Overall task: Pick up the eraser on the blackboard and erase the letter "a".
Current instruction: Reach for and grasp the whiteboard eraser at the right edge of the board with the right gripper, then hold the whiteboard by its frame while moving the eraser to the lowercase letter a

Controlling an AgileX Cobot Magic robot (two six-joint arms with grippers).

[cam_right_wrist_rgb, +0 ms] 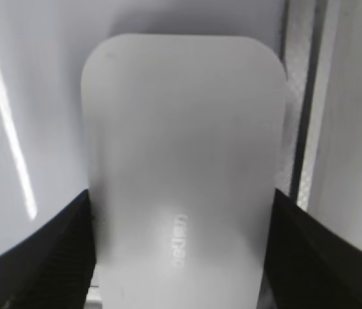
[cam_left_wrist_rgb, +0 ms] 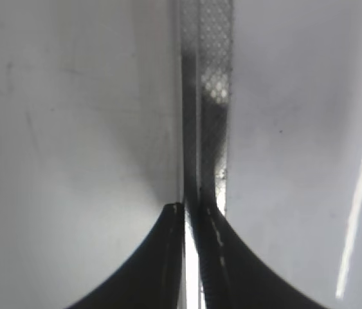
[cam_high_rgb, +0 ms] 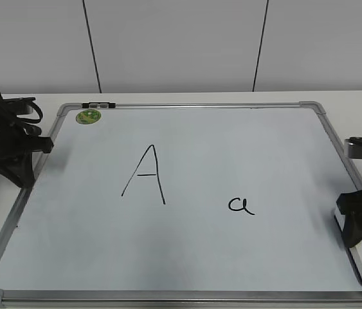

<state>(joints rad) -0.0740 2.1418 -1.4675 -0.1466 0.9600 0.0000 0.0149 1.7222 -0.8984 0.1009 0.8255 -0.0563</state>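
1. Right wrist view shows my right gripper with its two black fingers spread wide, one on each long side of the eraser. I think they touch its sides, but I cannot tell if they squeeze yet.
2. I see the eraser lying flat on the blackboard, near the right edge of the bench, beside the grey frame.
3. I think the eraser is light, hard and a bit slippery. Holding its long sides near the middle looks best.
4. I see my left gripper with its fingers pinching the board's frame near the left edge of the bench.
5. I see the letter "a" still whole, well apart from the eraser, toward the front edge.
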